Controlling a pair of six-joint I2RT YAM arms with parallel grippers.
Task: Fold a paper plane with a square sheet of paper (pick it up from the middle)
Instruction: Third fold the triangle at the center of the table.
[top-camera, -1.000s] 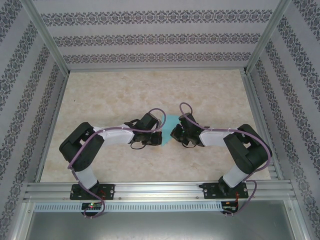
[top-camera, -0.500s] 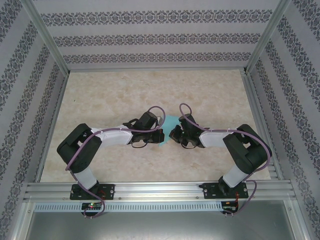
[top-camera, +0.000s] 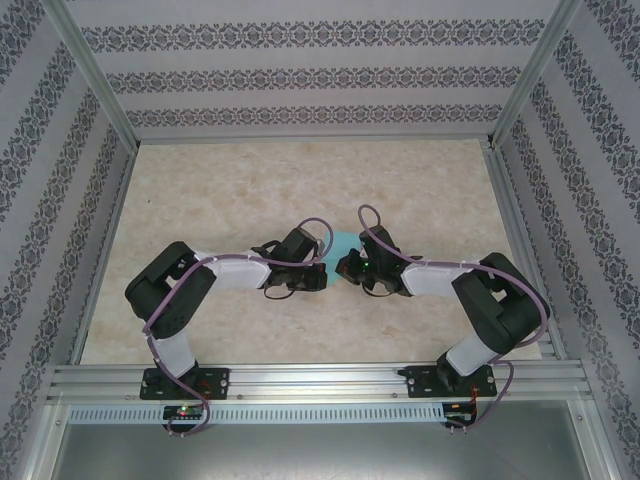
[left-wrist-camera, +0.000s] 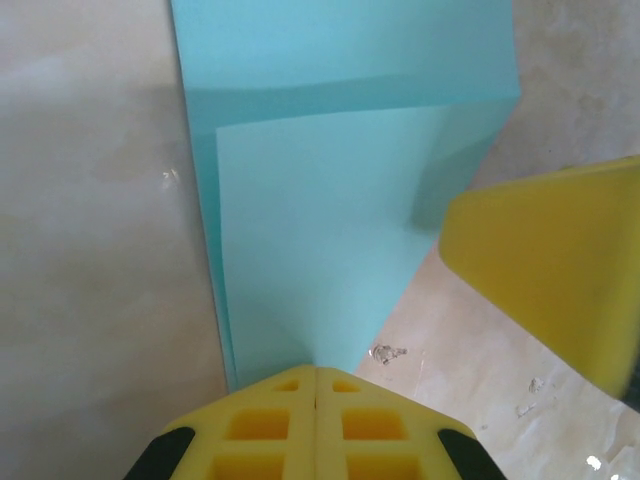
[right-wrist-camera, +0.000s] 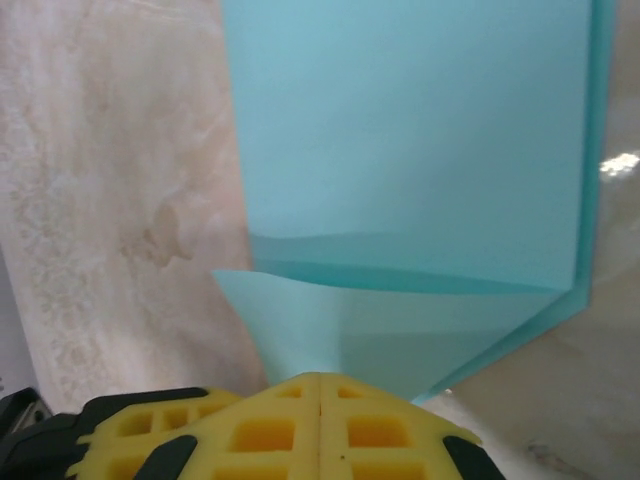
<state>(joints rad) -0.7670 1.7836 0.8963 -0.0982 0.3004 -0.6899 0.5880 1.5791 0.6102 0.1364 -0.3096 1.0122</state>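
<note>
So both claws are pinched fully together here, and each one has paper in its bite. From its own wrist camera, the left claw (left-wrist-camera: 316, 372) has its yellow pads closed on the narrow near end of the square sheet of paper (left-wrist-camera: 320, 250). The right claw (right-wrist-camera: 320, 378) is clamped the same way on a corner-ish bit on its own side.

My guess at the why: with one grip on each side, the sheet can't slide or spin while a fold gets worked, and thin paper like this would otherwise just skate around. The sheet isn't flat any more either. One layer is doubled over the other, with a soft crease line running across it in both wrist views, so I'd call this an early fold and nowhere near a dart shape yet.

From above, the paper (top-camera: 343, 243) is a little teal patch wedged between the two claws, which sit nose to nose around the middle of the tabletop (top-camera: 250, 190). I can't tell whether it's lifted off the surface or just resting on it.
</note>
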